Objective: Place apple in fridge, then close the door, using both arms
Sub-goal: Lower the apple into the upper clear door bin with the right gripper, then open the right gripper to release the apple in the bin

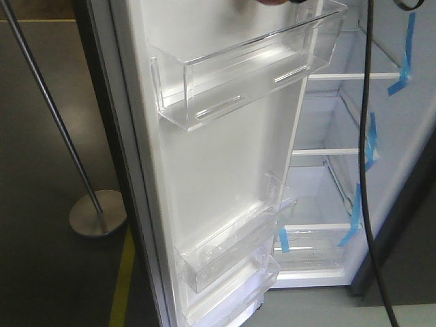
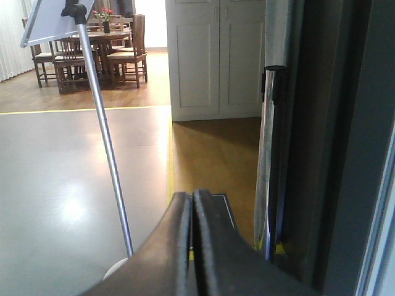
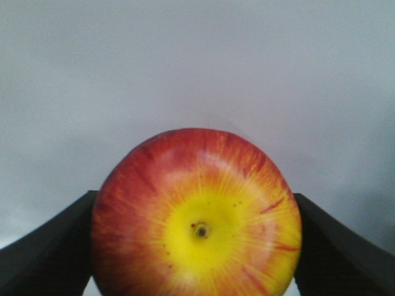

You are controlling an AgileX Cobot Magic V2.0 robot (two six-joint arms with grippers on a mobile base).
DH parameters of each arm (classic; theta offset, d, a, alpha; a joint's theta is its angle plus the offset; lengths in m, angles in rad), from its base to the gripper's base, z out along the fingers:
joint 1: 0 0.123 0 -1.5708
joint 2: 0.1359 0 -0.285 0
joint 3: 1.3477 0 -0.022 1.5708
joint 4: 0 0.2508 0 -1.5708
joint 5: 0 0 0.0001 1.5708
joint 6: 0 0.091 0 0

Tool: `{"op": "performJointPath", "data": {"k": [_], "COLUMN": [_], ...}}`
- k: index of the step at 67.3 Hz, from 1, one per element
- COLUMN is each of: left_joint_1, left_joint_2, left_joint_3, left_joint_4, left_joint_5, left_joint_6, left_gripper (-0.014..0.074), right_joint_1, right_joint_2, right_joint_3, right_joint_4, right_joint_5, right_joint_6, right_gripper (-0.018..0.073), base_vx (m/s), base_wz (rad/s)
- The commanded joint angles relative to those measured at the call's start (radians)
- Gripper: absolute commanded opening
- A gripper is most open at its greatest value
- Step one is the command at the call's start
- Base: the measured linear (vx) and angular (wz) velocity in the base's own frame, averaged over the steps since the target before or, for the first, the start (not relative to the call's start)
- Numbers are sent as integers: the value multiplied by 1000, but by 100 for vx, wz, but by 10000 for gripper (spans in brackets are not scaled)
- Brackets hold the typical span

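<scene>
With your right gripper (image 3: 196, 250) clamped on the apple (image 3: 197, 209), which faces a plain pale surface, carry it level into the top clear bin on the inside of the open fridge door (image 1: 225, 170), and hold the empty, pinched-together left gripper (image 2: 192, 200) outside the door.

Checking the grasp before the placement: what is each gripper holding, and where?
Right gripper clamps the apple across its sides; left gripper is shut, empty.

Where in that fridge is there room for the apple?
The white shelves look bare: each open patch lies between the door side and the blue tape on the right wall. The clear bins on the door look empty too. Only crowding: a black cable hanging across the front of the opening.
</scene>
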Motion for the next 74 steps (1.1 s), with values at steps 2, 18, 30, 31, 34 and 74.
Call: {"op": "performJointPath", "data": {"k": [2, 18, 30, 31, 34, 74], "left_joint_1": [-5, -5, -5, -5, -5, -5], "left_joint_2": [-16, -16, -16, -16, -16, -16], "left_joint_3": [-19, -19, -19, -19, -19, -19], "left_joint_4": [-3, -3, -3, -3, -3, -3], "left_joint_5": [-68, -68, -68, -68, -68, -68], "left_joint_6": [-2, -2, -2, -2, -2, -2], "left_gripper": [-6, -6, -6, -6, -6, -6], "right_joint_1": [-3, -3, -3, -3, -3, -4], "right_joint_2": [-20, -14, -14, -14, -14, -233], "right_joint_3": [-38, -38, -38, -38, -38, -38], "right_joint_4": [48, 42, 35, 34, 31, -9], "right_joint_5": [-30, -37, -48, -49, -50, -52], "right_joint_6": [-11, -6, -5, -5, -5, 1], "right_gripper": [323, 562, 599, 599, 594, 192], "base_vx": [0, 0, 0, 0, 0, 0], "base_wz": [0, 0, 0, 0, 0, 0]}}
